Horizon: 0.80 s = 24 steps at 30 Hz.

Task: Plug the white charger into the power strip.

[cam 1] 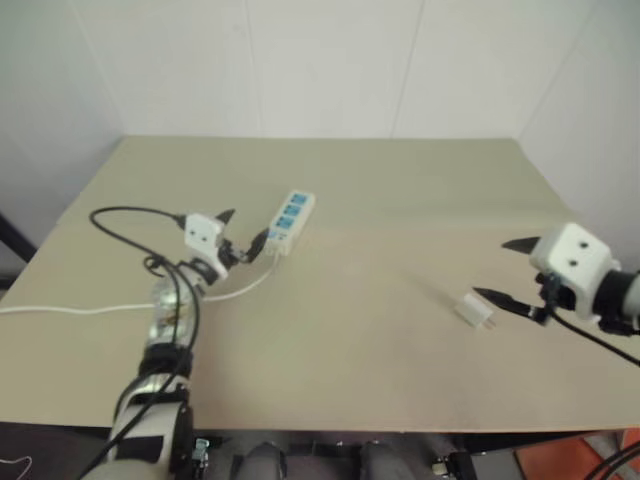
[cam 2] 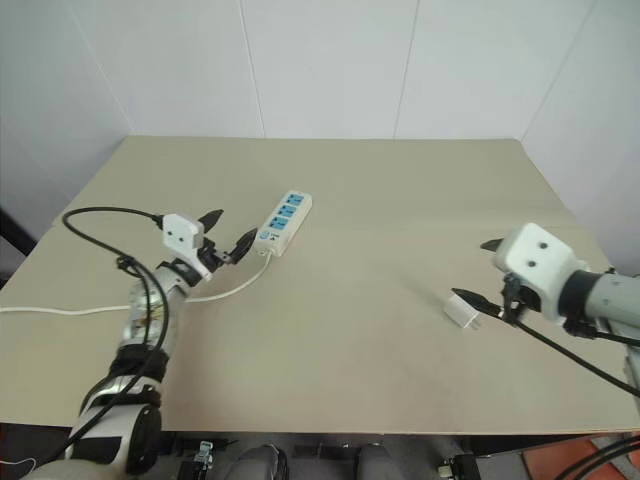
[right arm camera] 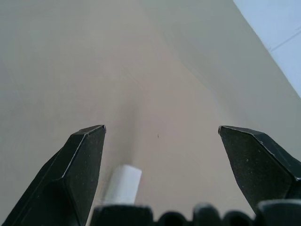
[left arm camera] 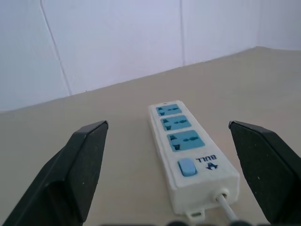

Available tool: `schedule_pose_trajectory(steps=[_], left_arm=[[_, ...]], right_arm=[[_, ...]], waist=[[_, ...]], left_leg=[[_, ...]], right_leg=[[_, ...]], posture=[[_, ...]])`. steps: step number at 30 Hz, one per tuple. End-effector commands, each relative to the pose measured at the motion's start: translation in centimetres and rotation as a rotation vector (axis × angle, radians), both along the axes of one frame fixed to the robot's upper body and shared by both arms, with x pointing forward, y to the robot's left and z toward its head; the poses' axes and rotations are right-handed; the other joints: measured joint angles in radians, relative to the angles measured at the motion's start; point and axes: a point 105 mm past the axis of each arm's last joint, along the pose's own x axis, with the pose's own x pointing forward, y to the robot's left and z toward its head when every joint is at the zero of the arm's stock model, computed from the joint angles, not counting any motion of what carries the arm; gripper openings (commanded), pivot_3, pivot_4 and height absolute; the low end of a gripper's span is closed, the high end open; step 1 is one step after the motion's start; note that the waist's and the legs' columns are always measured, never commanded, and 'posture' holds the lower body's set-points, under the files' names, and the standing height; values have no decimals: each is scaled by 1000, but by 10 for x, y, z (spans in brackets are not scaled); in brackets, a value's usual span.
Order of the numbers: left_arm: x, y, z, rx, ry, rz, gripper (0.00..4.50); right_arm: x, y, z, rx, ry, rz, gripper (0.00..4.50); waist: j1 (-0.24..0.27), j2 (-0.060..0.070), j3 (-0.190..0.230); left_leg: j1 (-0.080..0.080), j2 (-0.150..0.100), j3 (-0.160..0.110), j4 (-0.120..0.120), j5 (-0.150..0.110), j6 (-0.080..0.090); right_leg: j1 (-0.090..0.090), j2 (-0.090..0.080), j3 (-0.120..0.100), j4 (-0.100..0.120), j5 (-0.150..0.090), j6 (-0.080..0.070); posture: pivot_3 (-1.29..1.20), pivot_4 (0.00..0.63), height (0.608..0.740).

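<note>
On my left, the left hand (cam 1: 240, 232) hangs low over the beige surface (cam 1: 380, 340), its two black fingers (left arm camera: 77, 169) spread wide apart and holding nothing. It points at the near end of the power strip (cam 1: 288, 221) and sits just short of it. Through the left wrist view I see the strip (left arm camera: 188, 150) lying flat between the two spread fingers, switch end nearest me, three blue socket faces running away toward the white wall (left arm camera: 117, 42) — all three sockets are empty. A thin white cord (cam 1: 90, 308) leaves the switch end, passes under the left arm and trails off toward the left edge of the surface. A black cable (cam 1: 125, 225) loops over the left arm.

The middle of the surface is bare beige.

Over to my right, the white charger (cam 1: 473, 309) lies on the surface, well apart from the strip and not plugged into anything. The right hand (cam 1: 512, 272) hovers just beside it, fingers open wide and gripping nothing, the lower fingertip (cam 1: 492, 296) close to the charger — I cannot tell whether it touches. In the right wrist view the charger (right arm camera: 123, 184) shows as a small white block between the two spread fingers (right arm camera: 75, 174), near the base of the hand.
</note>
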Motion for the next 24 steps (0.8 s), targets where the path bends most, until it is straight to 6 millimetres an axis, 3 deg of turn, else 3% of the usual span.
schedule_pose_trajectory(steps=[1, 5, 13, 24], left_arm=[[9, -7, 8, -56, -23, 21, 4475], [12, -32, 1, -30, 22, -74, 4475], [26, -34, -18, -31, 126, 59, 4475], [23, -41, -46, 11, 220, 75, 4475]], right_arm=[[-3, 15, 15, 5, -65, 27, 4500], [-7, 29, 22, 17, -86, 55, 4500], [-10, 26, 12, 3, -53, 24, 4500], [-7, 26, 11, 0, -54, 18, 4500]], waist=[[0, 0, 0], [0, 0, 0], [-2, -1, 0], [-1, -1, 0]], left_leg=[[0, 0, 0, 0, 0, 0], [0, 0, 0, 0, 0, 0], [0, 0, 0, 0, 0, 0], [0, -1, 0, 0, 0, 0]], right_leg=[[0, 0, 0, 0, 0, 0], [0, 0, 0, 0, 0, 0], [0, 0, 0, 0, 0, 0], [0, 0, 0, 0, 0, 0]], posture=[[0, 150, 740], [0, 150, 740], [0, 150, 740], [0, 150, 740]])
